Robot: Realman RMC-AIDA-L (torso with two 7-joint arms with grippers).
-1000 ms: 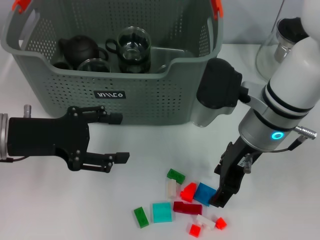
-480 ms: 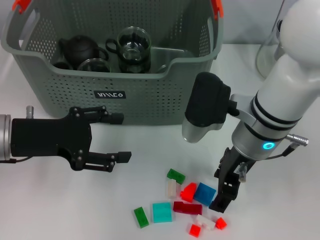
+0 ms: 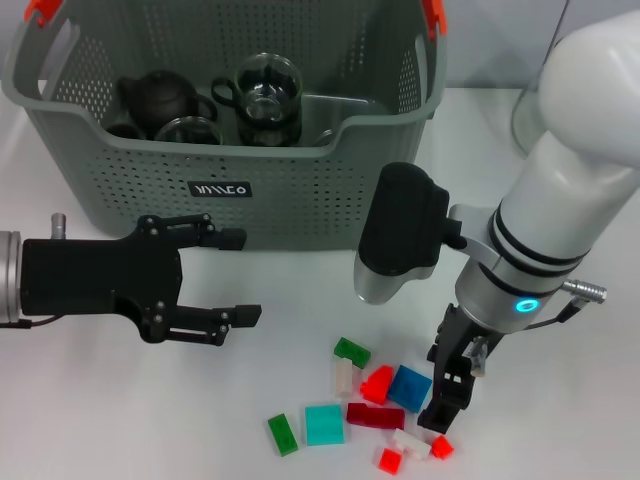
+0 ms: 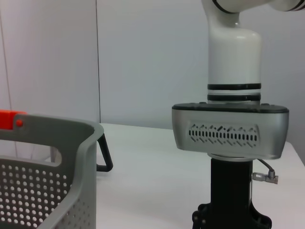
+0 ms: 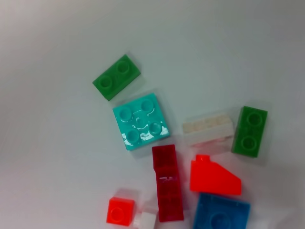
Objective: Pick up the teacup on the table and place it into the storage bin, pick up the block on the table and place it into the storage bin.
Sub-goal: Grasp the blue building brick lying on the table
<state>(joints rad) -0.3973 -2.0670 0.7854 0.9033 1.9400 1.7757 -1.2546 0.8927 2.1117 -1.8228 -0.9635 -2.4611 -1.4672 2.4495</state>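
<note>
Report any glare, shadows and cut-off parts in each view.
Head view: soft shadows lie under the left gripper and beside the blocks; the storage bin is cropped at the top edge. Left wrist view: even light, with only a corner of the bin in frame. Right wrist view: small glare spots on the teal block and dark red block; the blue block is cut off.

The white table carries the storage bin and a cluster of coloured blocks.
</note>
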